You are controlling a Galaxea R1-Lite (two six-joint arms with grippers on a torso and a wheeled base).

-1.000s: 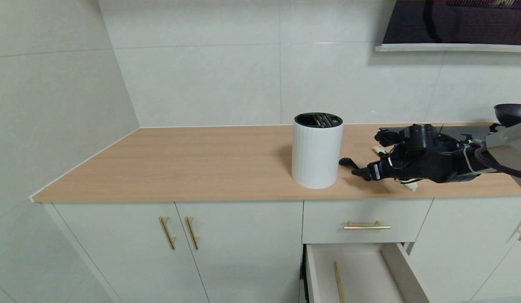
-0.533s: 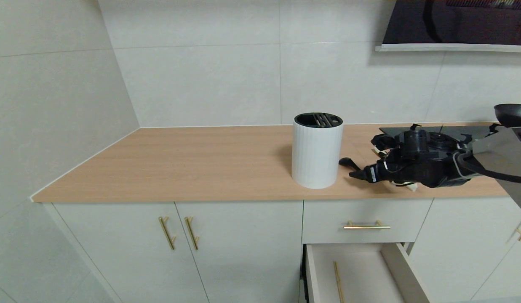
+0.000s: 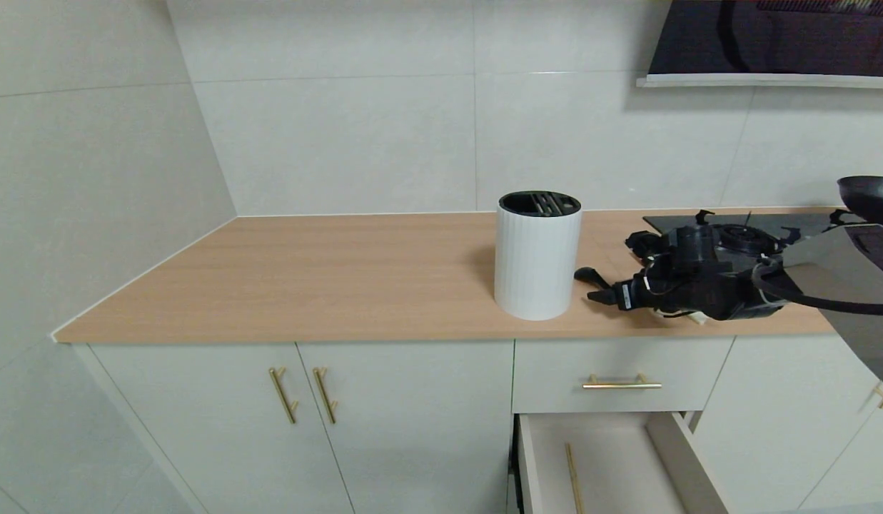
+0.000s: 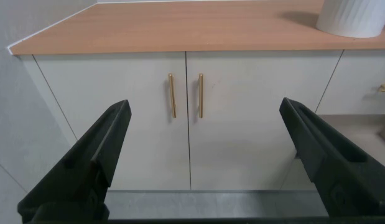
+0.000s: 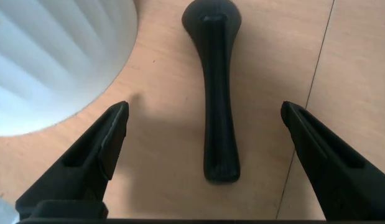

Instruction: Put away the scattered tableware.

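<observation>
My right arm comes in low from the right, lying almost flat over the countertop (image 3: 341, 278) with the wrist level. The right gripper (image 5: 204, 143) is spread wide, one finger either side of the black utensil handle (image 5: 216, 93), not touching it. The handle lies flat on the wood just beside the white ribbed holder (image 3: 537, 260). The left gripper (image 4: 204, 155) hangs below counter height facing the cabinet doors (image 4: 242, 137), fingers wide apart, nothing between them
</observation>
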